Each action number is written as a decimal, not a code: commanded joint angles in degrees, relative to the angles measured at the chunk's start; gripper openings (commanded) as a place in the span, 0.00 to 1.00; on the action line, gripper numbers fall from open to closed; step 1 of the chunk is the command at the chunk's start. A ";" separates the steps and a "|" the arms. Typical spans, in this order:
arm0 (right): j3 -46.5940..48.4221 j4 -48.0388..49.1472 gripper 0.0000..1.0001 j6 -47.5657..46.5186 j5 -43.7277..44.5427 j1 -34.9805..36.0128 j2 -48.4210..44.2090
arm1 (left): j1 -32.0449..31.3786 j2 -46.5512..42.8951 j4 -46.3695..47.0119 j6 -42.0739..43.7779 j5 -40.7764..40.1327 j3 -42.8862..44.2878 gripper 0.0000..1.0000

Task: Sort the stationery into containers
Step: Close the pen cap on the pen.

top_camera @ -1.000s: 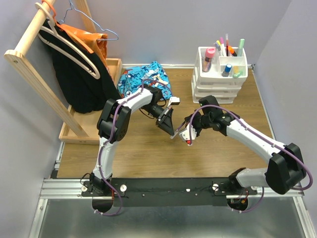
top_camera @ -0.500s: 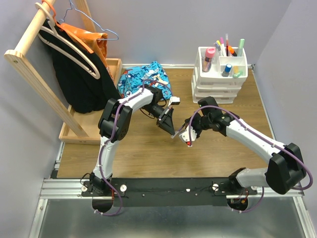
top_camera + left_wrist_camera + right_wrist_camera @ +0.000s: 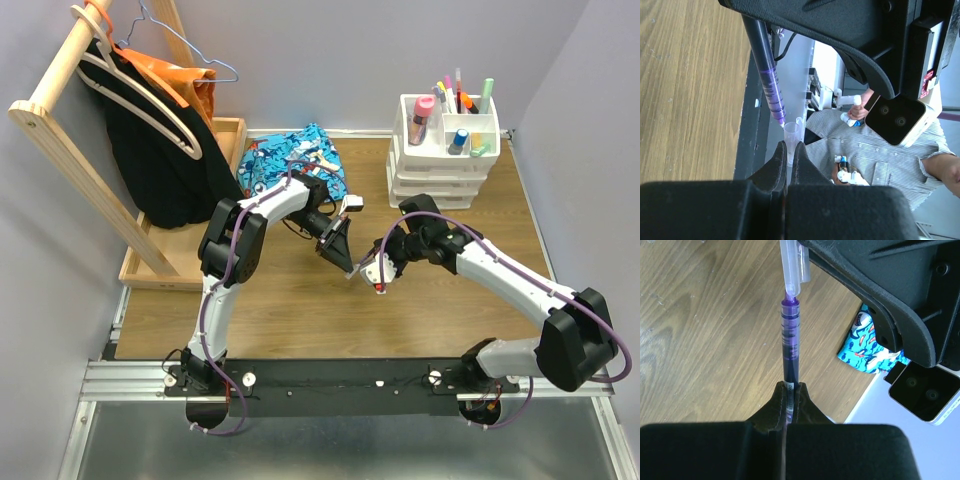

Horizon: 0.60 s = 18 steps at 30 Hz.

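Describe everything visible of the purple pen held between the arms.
The purple pen is slim translucent plastic, ribbed near its tip, darker toward the rear. The right gripper is shut on its rear end, holding it clear of the wooden table. Its tip meets the mouth of a clear cap pinched by the left gripper.

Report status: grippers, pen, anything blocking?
Left gripper shut on clear cap. Right gripper shut on purple pen. Cap at pen tip, not fully on. Nothing between them.
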 commanded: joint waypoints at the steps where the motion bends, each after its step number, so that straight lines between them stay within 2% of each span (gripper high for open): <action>1: 1.98 -0.72 0.01 1.22 0.59 0.40 0.39 | 0.33 -1.25 -3.17 0.53 0.67 -1.03 0.00; 18: 1.89 -1.68 0.01 0.88 -0.90 0.40 -0.14 | 1.12 -0.90 -1.94 -0.61 1.03 -1.29 0.00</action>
